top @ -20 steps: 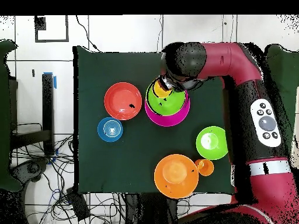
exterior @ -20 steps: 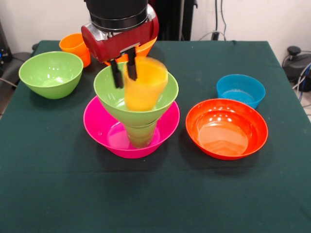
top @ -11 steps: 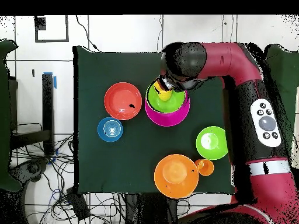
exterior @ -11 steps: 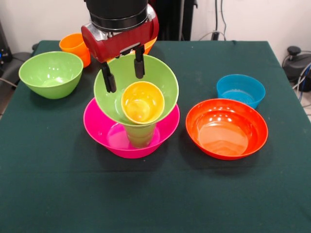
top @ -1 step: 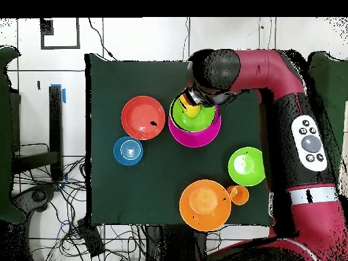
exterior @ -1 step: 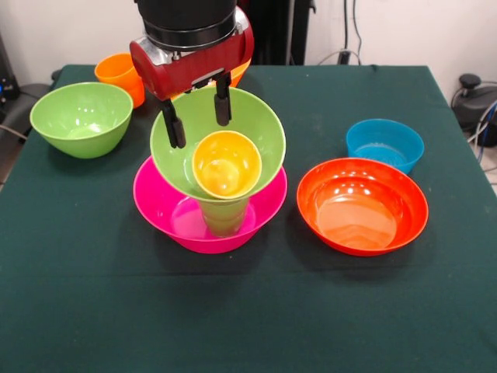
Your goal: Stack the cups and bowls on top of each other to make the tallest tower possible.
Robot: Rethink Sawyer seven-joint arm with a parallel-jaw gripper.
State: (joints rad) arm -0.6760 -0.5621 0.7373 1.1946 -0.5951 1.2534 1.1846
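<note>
Hand [exterior @ -1 step: 198,113] spread empty above yellow cup [exterior @ -1 step: 227,164]; no writing legible.

front camera faces across table [exterior @ -1 step: 93,311], overhead looks straight down

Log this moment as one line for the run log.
gripper: open above tower | yellow cup: released, tilted in green bowl | base: pink bowl | unstacked: red-orange bowl, blue bowl
</note>
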